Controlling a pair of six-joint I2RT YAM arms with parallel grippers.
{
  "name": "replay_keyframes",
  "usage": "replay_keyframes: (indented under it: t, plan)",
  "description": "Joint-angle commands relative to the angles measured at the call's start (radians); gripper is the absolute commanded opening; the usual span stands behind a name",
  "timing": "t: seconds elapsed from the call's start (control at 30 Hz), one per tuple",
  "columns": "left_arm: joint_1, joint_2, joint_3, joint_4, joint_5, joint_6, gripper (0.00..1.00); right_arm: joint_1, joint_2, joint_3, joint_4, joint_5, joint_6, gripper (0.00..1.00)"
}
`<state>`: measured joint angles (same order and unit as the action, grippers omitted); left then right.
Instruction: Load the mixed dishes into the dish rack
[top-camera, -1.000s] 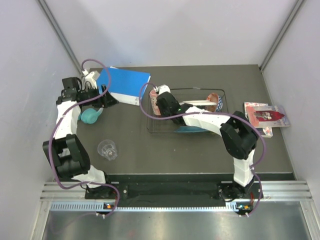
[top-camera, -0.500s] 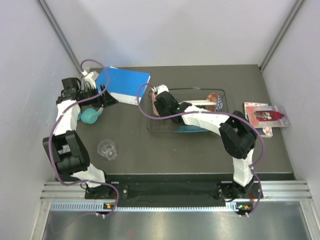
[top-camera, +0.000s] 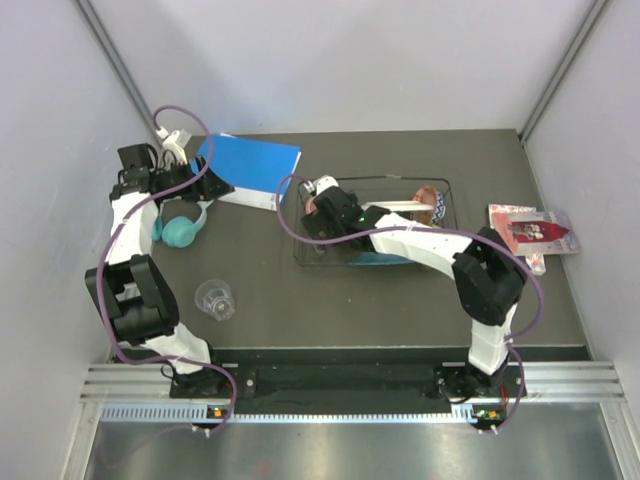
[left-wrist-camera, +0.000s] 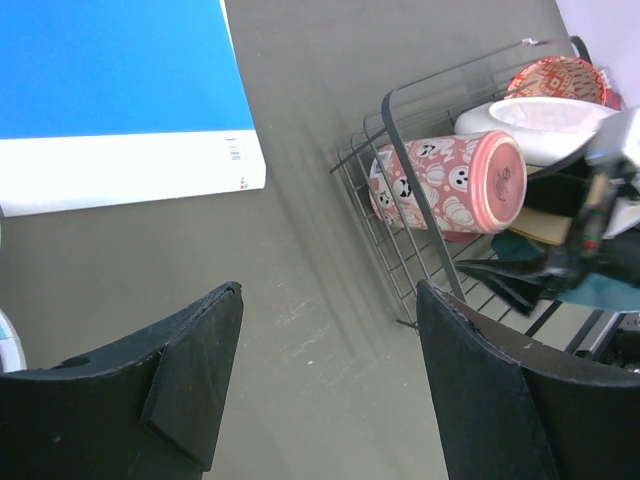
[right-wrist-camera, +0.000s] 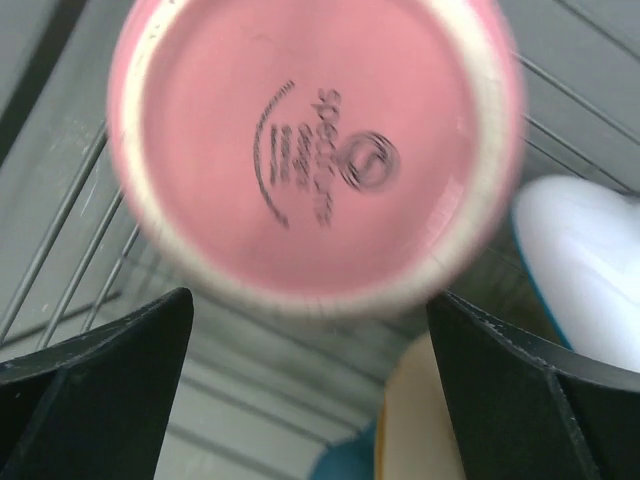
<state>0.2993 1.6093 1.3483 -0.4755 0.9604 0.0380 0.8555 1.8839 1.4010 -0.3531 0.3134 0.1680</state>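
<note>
Toward the near edge of the table (top-camera: 400, 310), left of centre, the clear glass (top-camera: 215, 298) lay alone, apparently on its side, well apart from the dish rack (top-camera: 305, 250). Behind it, teal headphones (top-camera: 180, 229) lay near the left edge.

Mid-table, the rack held the pink tumbler (left-wrist-camera: 445, 185) on its side at the left end. Its long axis ran roughly along the rack, base toward the right gripper (right-wrist-camera: 305, 312). That gripper's jaws gaped wide either side of the base, gripping nothing that I could see. Red patterned bowl (left-wrist-camera: 555, 80) sat toward the rack's far right corner.

Farthest back, the left gripper (left-wrist-camera: 330, 330) hovered beside the blue book (top-camera: 250, 168) at the far left, jaws wide, empty.

Judgement: the glass was the only dish I saw outside the rack. It lay toward the near edge from the left gripper, on that arm's side, while the right arm would have to reach across. A level axis suggests a grasp from above or at the rim.
</note>
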Motion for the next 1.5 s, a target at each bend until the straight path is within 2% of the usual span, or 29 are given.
replay_keyframes:
  t: [0.0,0.07,0.17,0.23,0.3,0.33,0.4,0.43,0.53,0.83,0.93,1.1,1.47]
  plan:
    - [0.009,0.001,0.112,-0.182,-0.008,0.232,0.75,0.023,-0.155,0.085,-0.078,0.010,0.002,1.00]
    - [0.015,0.014,0.143,-0.355,-0.021,0.340,0.74,0.030,-0.187,0.127,-0.118,0.012,0.008,1.00]
    - [0.043,0.018,0.169,-0.460,-0.061,0.483,0.74,0.048,-0.201,0.222,-0.170,0.021,0.010,1.00]
    - [0.072,0.006,0.164,-0.547,-0.090,0.589,0.55,0.063,-0.216,0.275,-0.187,0.021,0.011,1.00]
    - [0.090,-0.021,0.155,-0.657,-0.121,0.714,0.30,0.076,-0.233,0.312,-0.201,0.038,0.001,1.00]
    - [0.110,-0.035,0.144,-0.688,-0.139,0.752,0.28,0.079,-0.256,0.316,-0.201,0.053,-0.004,1.00]
    - [0.129,-0.093,0.086,-0.750,-0.193,0.857,0.33,0.079,-0.282,0.311,-0.185,0.053,-0.016,1.00]
    - [0.138,-0.116,0.056,-0.779,-0.215,0.881,0.50,0.080,-0.301,0.305,-0.176,0.064,-0.019,1.00]
    - [0.139,-0.224,-0.082,-0.766,-0.299,0.938,0.59,0.077,-0.324,0.273,-0.159,0.090,-0.035,1.00]
    - [0.149,-0.272,-0.173,-0.839,-0.328,1.019,0.62,0.068,-0.396,0.128,-0.098,0.121,-0.007,1.00]
    - [0.147,-0.272,-0.242,-0.783,-0.374,1.011,0.66,0.057,-0.430,0.087,-0.078,0.127,0.004,1.00]
    - [0.144,-0.279,-0.359,-0.663,-0.374,1.017,0.73,0.034,-0.480,0.027,-0.067,0.136,0.030,1.00]
    - [0.127,-0.206,-0.512,-0.397,-0.483,1.028,0.73,0.016,-0.562,-0.072,-0.057,0.159,0.077,1.00]
